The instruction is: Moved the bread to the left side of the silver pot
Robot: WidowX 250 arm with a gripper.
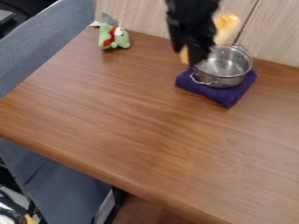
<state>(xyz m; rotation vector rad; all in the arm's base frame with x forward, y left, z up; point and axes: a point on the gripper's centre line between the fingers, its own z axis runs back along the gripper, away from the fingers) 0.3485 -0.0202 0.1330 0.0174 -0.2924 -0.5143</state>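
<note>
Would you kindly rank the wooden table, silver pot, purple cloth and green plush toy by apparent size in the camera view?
1. Wooden table
2. Silver pot and purple cloth: too close to rank, as the pot hides part of the cloth
3. Green plush toy

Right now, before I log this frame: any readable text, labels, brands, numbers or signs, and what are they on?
No readable text.
Silver pot, purple cloth, green plush toy, wooden table: no print seen.
Cluttered items at lower left edge: too blurred to tell if they carry any.
</note>
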